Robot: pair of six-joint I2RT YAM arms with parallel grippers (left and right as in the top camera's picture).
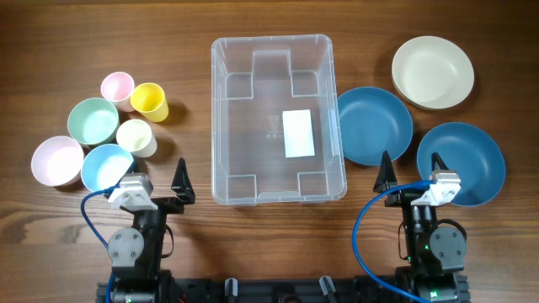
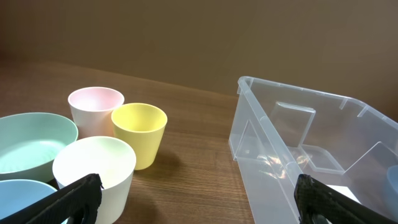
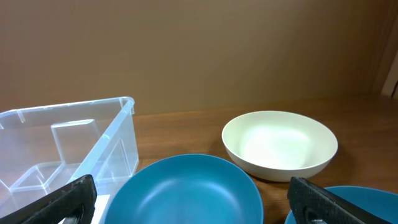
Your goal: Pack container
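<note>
The clear plastic container (image 1: 221, 118) sits at the table's middle, empty, with a white label (image 1: 299, 133) on its base. It also shows in the left wrist view (image 2: 261, 137) and the right wrist view (image 3: 81, 134). My left gripper (image 1: 156, 181) is open and empty at the front left, near the container's front left corner; its jaws (image 2: 199, 199) frame bare wood. My right gripper (image 1: 413, 172) is open and empty at the front right, and its jaws (image 3: 193, 199) frame a dark blue bowl (image 3: 186, 193).
Left of the container: pink cup (image 1: 118, 87), yellow cup (image 1: 149, 101), cream cup (image 1: 136, 137), mint bowl (image 1: 93, 122), pink bowl (image 1: 57, 160), light blue bowl (image 1: 107, 167). Right: cream bowl (image 1: 432, 71) and two dark blue bowls (image 1: 374, 124) (image 1: 461, 162).
</note>
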